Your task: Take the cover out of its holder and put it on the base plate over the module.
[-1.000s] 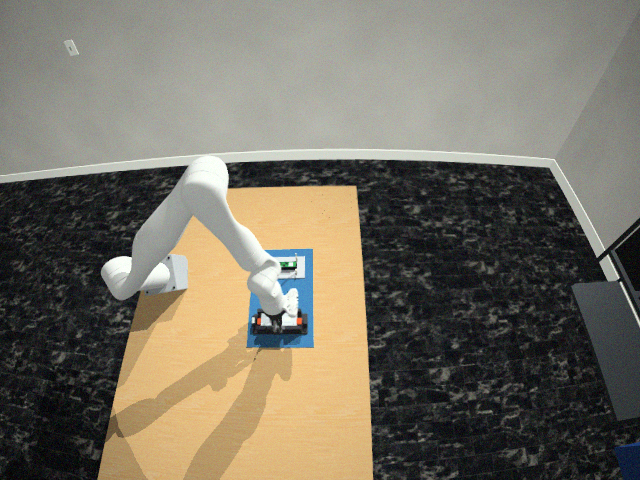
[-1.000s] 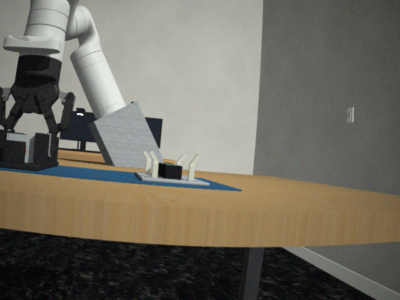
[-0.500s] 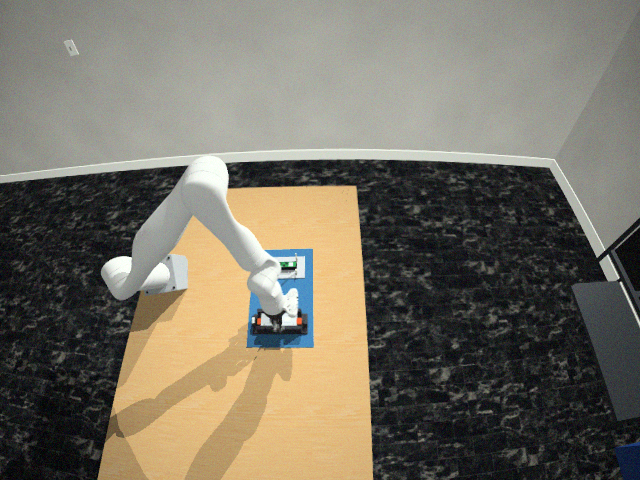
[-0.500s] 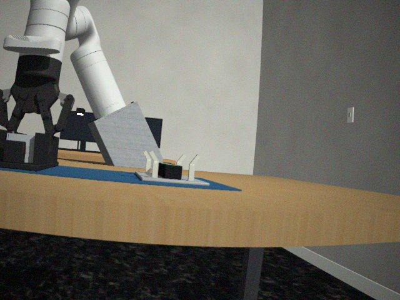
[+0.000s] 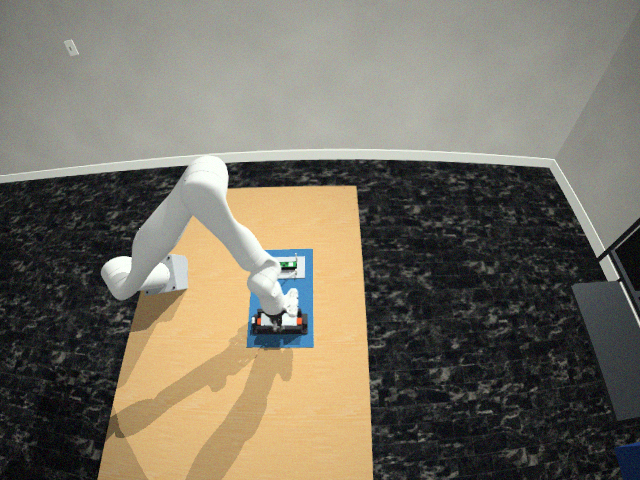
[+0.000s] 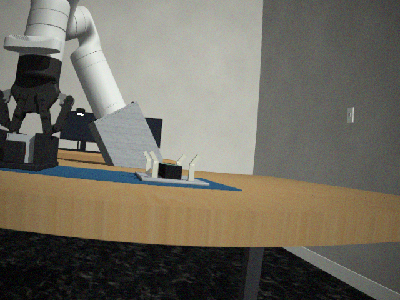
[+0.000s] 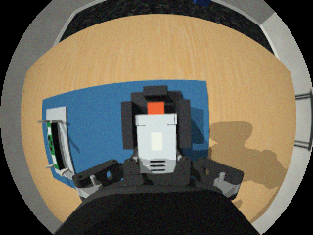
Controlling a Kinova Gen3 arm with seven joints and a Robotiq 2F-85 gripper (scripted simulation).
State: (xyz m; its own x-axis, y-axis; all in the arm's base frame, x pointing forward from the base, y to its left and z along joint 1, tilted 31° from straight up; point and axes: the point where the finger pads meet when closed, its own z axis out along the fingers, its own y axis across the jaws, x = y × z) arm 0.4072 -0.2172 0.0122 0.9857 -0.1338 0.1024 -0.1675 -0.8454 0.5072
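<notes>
The white cover [image 7: 156, 143] sits in its black holder [image 7: 156, 124] on the blue mat; an orange patch shows at its far end. In the top view the cover [image 5: 268, 320] lies under my wrist, and in the exterior view it [image 6: 20, 147] stands between the holder's dark blocks at the far left. My gripper [image 6: 30, 130] reaches straight down and is shut on the cover's two long walls. The grey base plate [image 6: 172, 178] with white corner guides carries the dark green-topped module [image 6: 170, 170]; it also shows in the top view [image 5: 289, 265] and at the left of the wrist view [image 7: 55, 145].
The blue mat [image 5: 281, 299] lies on a long wooden table [image 5: 242, 335]. The arm's grey base block [image 6: 124, 135] stands behind the base plate. The mat lies near the table's right edge, with dark floor beyond it.
</notes>
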